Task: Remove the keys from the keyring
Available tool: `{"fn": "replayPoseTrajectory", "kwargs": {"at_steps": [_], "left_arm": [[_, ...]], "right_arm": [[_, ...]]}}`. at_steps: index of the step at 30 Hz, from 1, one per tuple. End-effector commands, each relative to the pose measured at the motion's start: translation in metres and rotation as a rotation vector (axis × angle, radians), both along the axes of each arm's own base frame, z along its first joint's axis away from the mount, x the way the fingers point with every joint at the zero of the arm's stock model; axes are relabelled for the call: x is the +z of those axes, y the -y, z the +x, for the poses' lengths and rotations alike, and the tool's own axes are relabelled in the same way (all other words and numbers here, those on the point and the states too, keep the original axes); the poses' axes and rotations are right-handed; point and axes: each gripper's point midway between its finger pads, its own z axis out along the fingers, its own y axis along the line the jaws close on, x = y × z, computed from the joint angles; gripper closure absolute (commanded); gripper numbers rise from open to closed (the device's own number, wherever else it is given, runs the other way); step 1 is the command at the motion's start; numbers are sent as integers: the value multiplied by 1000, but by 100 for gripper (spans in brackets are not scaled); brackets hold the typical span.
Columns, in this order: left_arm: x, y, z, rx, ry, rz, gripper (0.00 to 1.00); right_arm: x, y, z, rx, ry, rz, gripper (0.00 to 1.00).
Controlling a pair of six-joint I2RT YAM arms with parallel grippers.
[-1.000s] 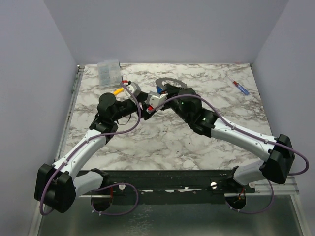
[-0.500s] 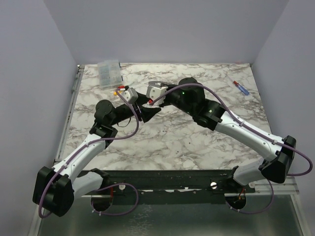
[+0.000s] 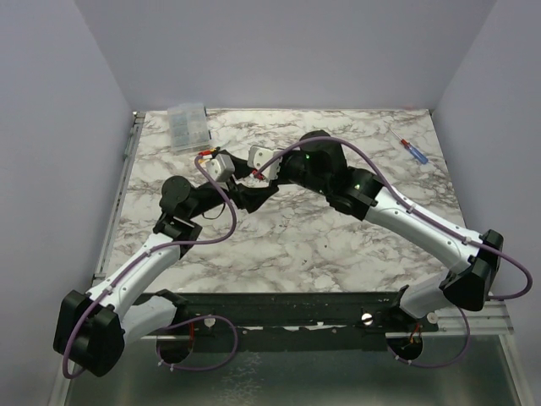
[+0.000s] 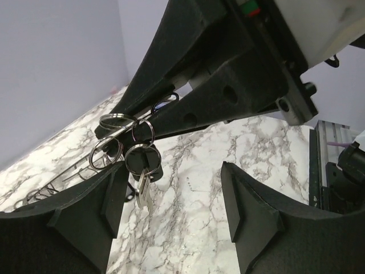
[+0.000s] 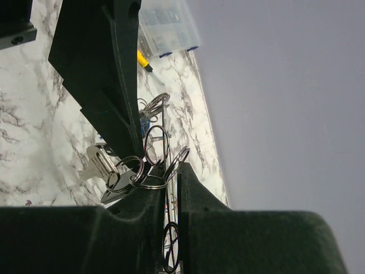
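Note:
My right gripper is shut on the keyring, which shows edge-on as a thin line between its fingers, lifted above the table. Several small split rings hang off it beside the fingertips, with a silver key. In the left wrist view the rings and a black-headed key dangle under the right gripper's fingers. My left gripper is open and empty, just below and in front of the hanging key. In the top view both grippers, left and right, meet at centre-left.
A clear plastic box stands at the back left, also in the right wrist view. A yellow-handled screwdriver lies near it. A red-and-blue screwdriver lies at the back right. Marble table.
My right gripper has kept the keyring off the table and carried it left. My left gripper has barely moved and now sits open under the hanging keys.

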Motion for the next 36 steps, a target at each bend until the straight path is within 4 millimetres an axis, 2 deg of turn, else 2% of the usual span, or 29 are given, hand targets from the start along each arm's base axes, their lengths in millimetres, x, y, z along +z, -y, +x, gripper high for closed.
{"fn": "replayPoseTrajectory", "kwargs": {"at_steps": [1, 8, 15, 20, 27, 31, 34, 36], "left_arm": [[6, 0, 6, 28, 19, -16, 29], [8, 3, 10, 26, 19, -13, 31], [2, 5, 18, 41, -11, -7, 28], [10, 14, 5, -35, 0, -3, 43], [18, 19, -2, -70, 1, -15, 59], [18, 18, -4, -78, -2, -14, 76], [15, 17, -9, -87, -5, -10, 85], [13, 18, -12, -101, -8, -5, 95]], "right_arm": [[28, -8, -10, 45, 3, 75, 99], [29, -9, -20, 89, -22, 79, 99], [34, -9, -28, 116, -42, 93, 99], [30, -9, -28, 116, -42, 87, 99], [28, -8, -26, 109, -37, 81, 99], [26, -7, -25, 103, -33, 77, 99], [28, -3, -22, 84, -10, 74, 99], [29, -1, -19, 67, 9, 77, 99]]}}
